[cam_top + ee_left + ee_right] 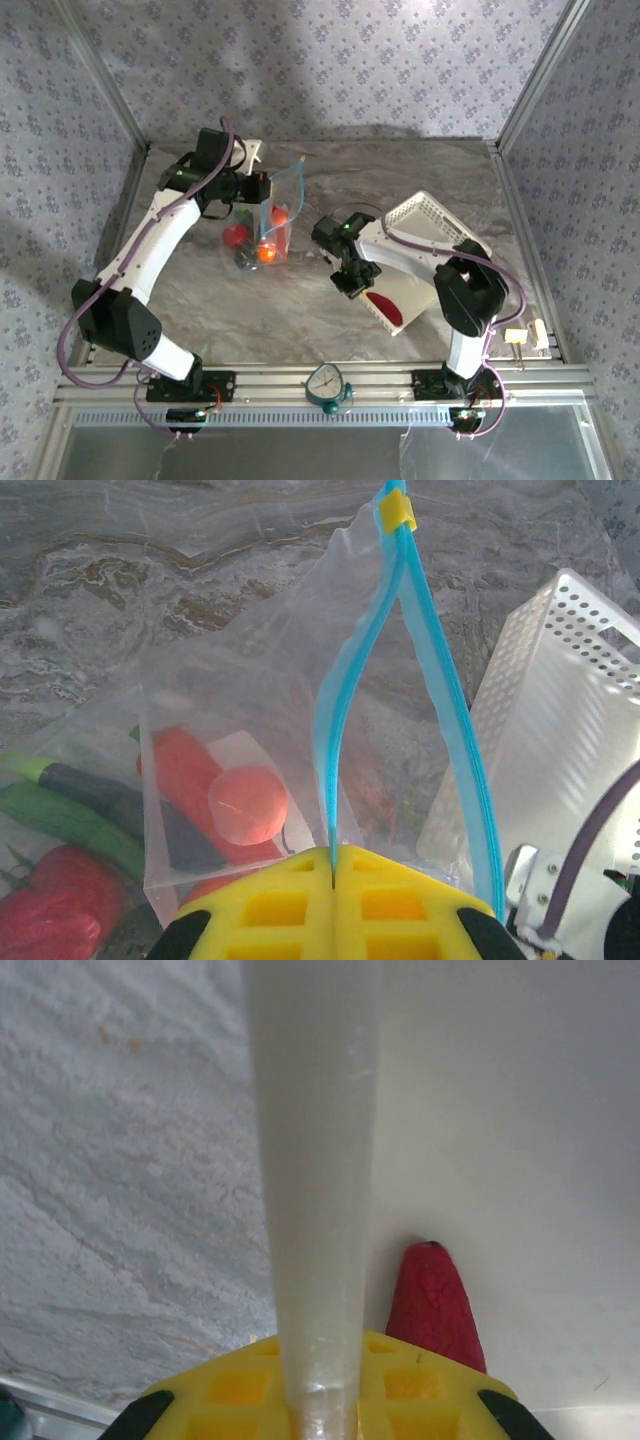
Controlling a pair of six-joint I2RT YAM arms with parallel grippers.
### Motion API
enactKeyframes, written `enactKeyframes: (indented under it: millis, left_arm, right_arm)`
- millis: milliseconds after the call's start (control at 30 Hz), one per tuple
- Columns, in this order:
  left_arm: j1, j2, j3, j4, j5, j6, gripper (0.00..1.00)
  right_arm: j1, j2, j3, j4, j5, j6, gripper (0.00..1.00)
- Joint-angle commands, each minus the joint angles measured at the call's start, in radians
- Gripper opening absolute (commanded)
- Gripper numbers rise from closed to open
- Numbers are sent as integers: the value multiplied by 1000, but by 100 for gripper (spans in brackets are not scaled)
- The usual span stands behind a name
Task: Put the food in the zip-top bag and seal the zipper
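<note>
The clear zip-top bag (272, 225) stands on the table at centre left, mouth up, with red, orange and dark food (262, 250) inside. My left gripper (262, 188) is shut on one side of the light-blue zipper (440, 680); the strip runs out from between the yellow pads (270, 910), with a yellow slider (397, 512) at the far end. Through the plastic I see an orange ball (247, 804), a red pepper (50, 905) and a green cucumber (60, 815). My right gripper (352, 280) is shut on the rim (315, 1160) of the white basket (425, 225). A red food piece (435, 1305) lies inside the basket.
The basket looks tipped, with the red piece (385, 305) at its near corner. A small round teal gauge (327, 385) sits on the front rail. Small white parts (525, 337) lie at the right edge. Metal frame posts and patterned walls enclose the table.
</note>
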Motion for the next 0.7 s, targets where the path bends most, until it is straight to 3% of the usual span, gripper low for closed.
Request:
enactKeyframes:
  millis: [0,500,600,667]
  left_arm:
    - [11,-36,-10,12,11,18,1]
    - [31,-28,-24,14,20,24,1]
    - [34,-28,-26,12,19,24,1]
    - [37,-27,-27,12,18,26,1]
  right_arm:
    - [-43,79,54,84,-31,76,14]
    - [-241,374,459,360,-269,230,9]
    - [-261,421,534,386,-280,261,10]
    - [-272,427,544,415,-291,279,17]
